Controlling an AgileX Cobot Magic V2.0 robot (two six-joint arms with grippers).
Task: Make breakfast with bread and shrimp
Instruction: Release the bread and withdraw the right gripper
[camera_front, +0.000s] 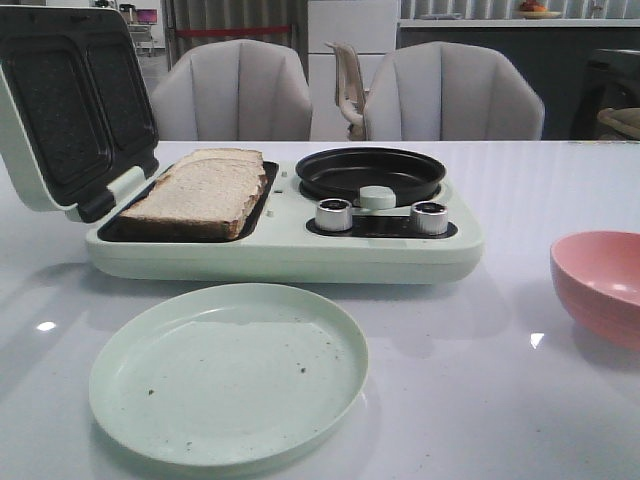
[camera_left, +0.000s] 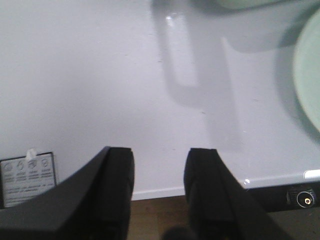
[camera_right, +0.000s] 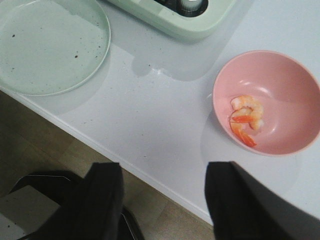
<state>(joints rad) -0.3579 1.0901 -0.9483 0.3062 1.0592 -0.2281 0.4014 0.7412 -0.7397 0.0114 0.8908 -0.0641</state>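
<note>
Pale green breakfast maker (camera_front: 290, 255) sits on the white desk (camera_front: 500, 400) with its lid up; the bread (camera_front: 200, 190), two slices, lies in its left tray, beside a black round pan (camera_front: 370, 172). A green plate (camera_front: 228, 372) lies in front. The shrimp (camera_right: 246, 119) rests in the pink bowl (camera_right: 280, 80). Left gripper (camera_left: 159, 180) and right gripper (camera_right: 162, 200) both hang partly open, holding nothing, over the desk's near edge.

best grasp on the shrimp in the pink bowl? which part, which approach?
Come straight down from above: the pink bowl walls block any side approach. Grip the shrimp across its thick curved pale body, not the thin orange tail end. It lies flat on the bowl floor, so the right gripper, already open, suits best.
</note>
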